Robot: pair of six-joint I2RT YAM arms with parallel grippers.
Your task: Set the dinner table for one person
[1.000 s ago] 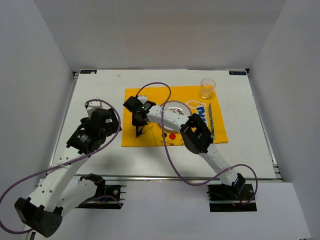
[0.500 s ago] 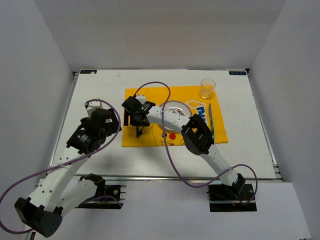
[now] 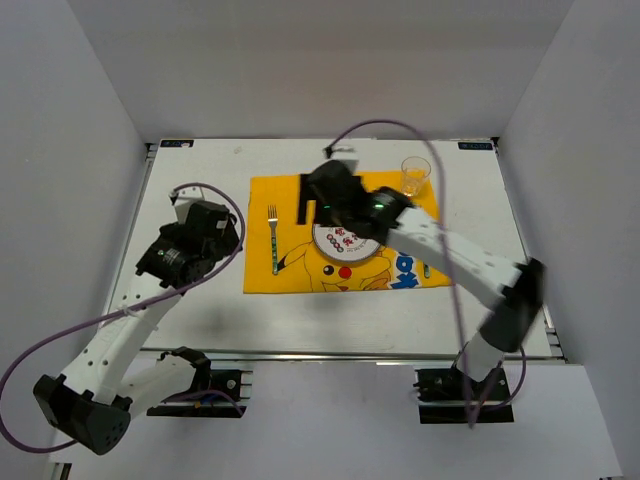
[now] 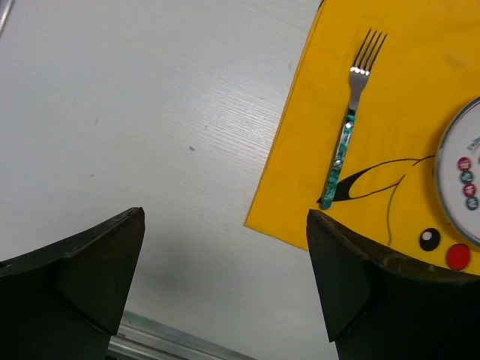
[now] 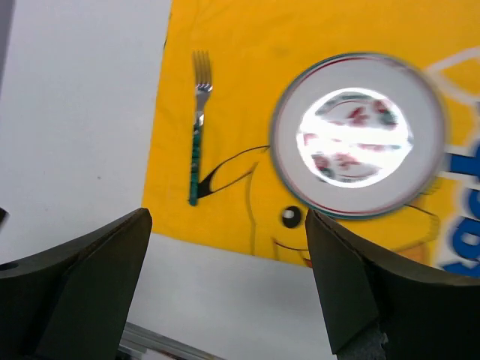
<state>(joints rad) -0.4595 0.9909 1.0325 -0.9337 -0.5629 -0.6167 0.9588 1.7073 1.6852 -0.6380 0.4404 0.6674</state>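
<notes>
On the white dinner table (image 3: 480,230) lies a yellow Pikachu-print cloth (image 3: 290,275). A fork (image 3: 272,240) with a green handle lies on the cloth's left part, tines pointing away, left of a round printed plate (image 3: 345,245). A clear glass (image 3: 415,176) stands at the cloth's far right corner. My right gripper (image 3: 310,200) hangs open high over the cloth's far side, holding nothing; its view shows the fork (image 5: 197,135) and the plate (image 5: 358,135) below. My left gripper (image 4: 225,225) is open and empty above bare table (image 4: 150,112), left of the fork (image 4: 346,142).
The right arm's white links (image 3: 450,250) cross above the cloth's right half and hide what lies under them. Metal rails (image 3: 350,353) edge the table. White walls close in the left, far and right sides.
My right gripper opened, let go of the fork and rose up and back toward the far side. The fork now lies free on the cloth. The left arm shifted slightly.
</notes>
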